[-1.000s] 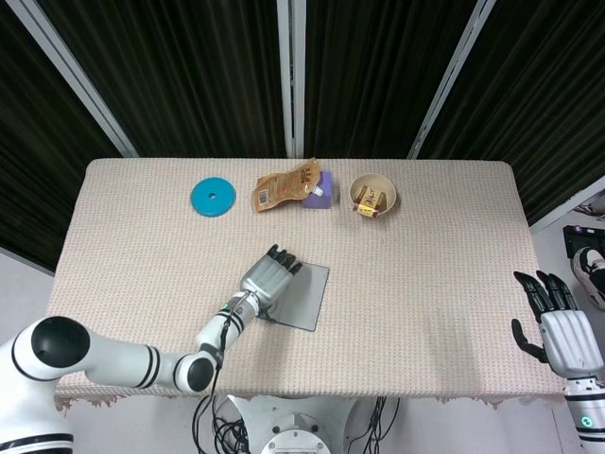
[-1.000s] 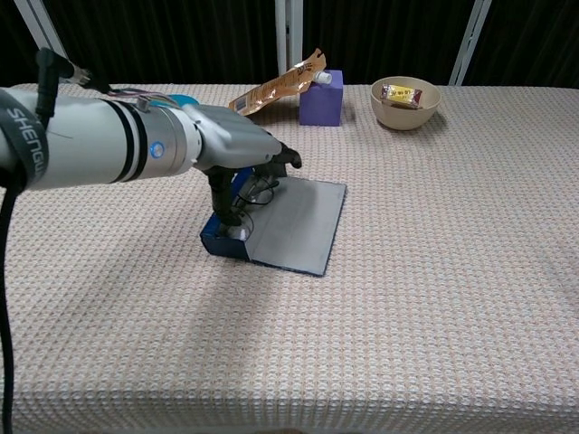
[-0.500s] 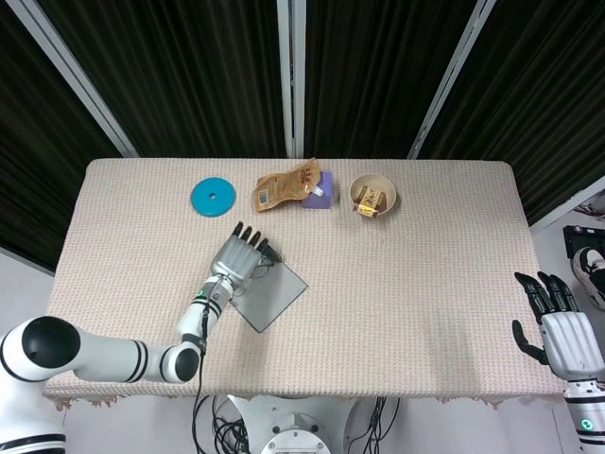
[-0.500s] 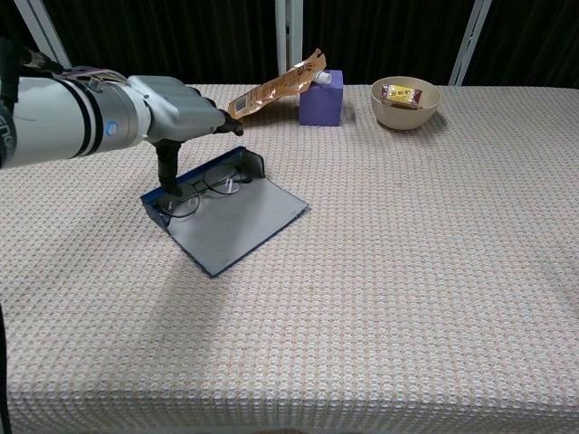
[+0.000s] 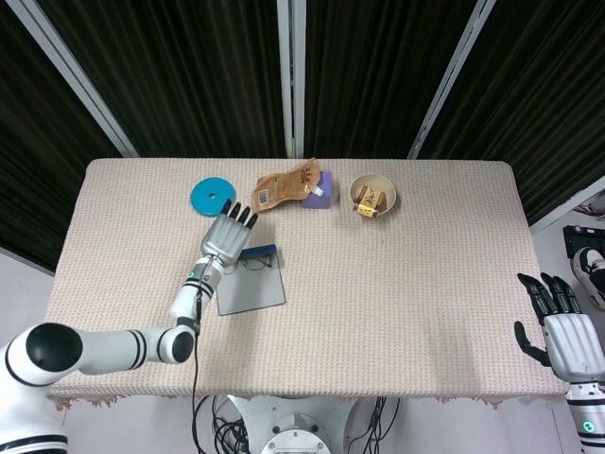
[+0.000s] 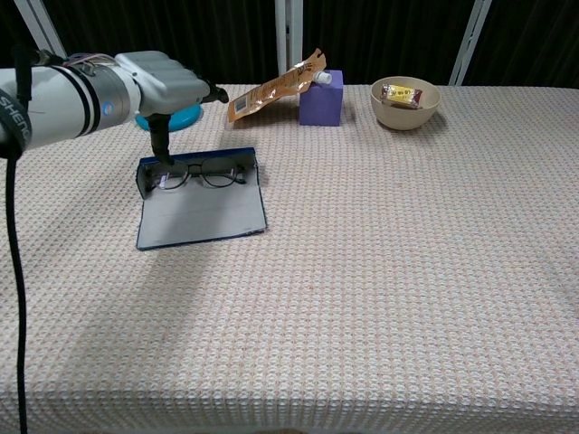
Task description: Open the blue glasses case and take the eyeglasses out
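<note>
The blue glasses case [image 6: 201,215] lies open on the table, left of centre, its grey lid flat toward me. Dark-framed eyeglasses [image 6: 201,174] sit in its shallow tray at the far side. In the head view the case [image 5: 250,289] and eyeglasses [image 5: 253,260] lie beside my left hand [image 5: 227,236]. That left hand [image 6: 158,80] hovers over the case's left end with fingers stretched out, and one digit [image 6: 164,145] reaches down to touch that end. It holds nothing. My right hand [image 5: 567,339] hangs open beyond the table's right front corner.
Along the far edge lie a teal disc [image 5: 213,197], a brown snack pouch [image 5: 282,186] leaning on a purple box [image 5: 321,189], and a bowl [image 5: 373,196] with wrapped snacks. The disc [image 6: 181,115] sits just behind my left hand.
My left hand swept toward the far left, dragging and turning the open case with it. The lid now lies square toward me. The right hand stayed put.
</note>
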You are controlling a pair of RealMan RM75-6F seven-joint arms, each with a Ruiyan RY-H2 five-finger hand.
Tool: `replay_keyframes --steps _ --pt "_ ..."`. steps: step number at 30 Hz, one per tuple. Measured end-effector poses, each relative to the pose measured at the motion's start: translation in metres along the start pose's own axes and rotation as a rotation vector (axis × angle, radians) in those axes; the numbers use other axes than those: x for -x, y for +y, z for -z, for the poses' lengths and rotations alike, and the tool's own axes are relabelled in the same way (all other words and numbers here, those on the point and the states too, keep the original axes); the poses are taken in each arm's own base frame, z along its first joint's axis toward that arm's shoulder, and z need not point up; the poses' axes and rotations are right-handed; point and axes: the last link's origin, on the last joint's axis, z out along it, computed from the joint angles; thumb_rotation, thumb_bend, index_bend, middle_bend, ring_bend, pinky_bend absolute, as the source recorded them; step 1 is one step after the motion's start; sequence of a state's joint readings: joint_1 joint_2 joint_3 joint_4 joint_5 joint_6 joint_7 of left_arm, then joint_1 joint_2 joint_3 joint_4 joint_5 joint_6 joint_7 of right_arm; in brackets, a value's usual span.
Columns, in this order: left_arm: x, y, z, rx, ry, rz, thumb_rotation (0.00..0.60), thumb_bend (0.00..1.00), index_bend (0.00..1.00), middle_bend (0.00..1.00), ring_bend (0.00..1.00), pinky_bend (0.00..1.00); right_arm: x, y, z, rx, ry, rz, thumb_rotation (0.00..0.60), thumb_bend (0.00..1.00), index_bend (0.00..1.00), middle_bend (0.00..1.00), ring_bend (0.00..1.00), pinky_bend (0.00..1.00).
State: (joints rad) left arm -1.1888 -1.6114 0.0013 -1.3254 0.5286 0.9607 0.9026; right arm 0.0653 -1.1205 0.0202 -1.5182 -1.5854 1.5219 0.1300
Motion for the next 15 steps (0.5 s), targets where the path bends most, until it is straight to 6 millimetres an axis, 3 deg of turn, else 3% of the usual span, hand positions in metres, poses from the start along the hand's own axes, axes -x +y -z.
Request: replay_keyframes --steps 5,9,15 --pt "0.001 0.006 -0.001 0.052 -0.035 0.19 0.6 0.21 0.21 0.08 0.0 0.0 0.001 0.0 -0.001 -0.001 -0.007 -0.001 0.6 0.45 0.0 0.14 0.0 0.0" --pt "-0.002 0.008 0.006 0.11 -0.106 0.357 0.6 0.26 0.21 0.11 0.0 0.0 0.003 0.0 -0.004 -0.007 -0.013 -0.003 0.6 0.45 0.0 0.14 0.0 0.0" --pt "0.002 0.003 0.011 0.107 -0.159 0.41 0.6 0.28 0.21 0.18 0.0 0.0 0.005 0.0 -0.006 -0.007 -0.018 -0.009 0.6 0.45 0.0 0.14 0.0 0.0"
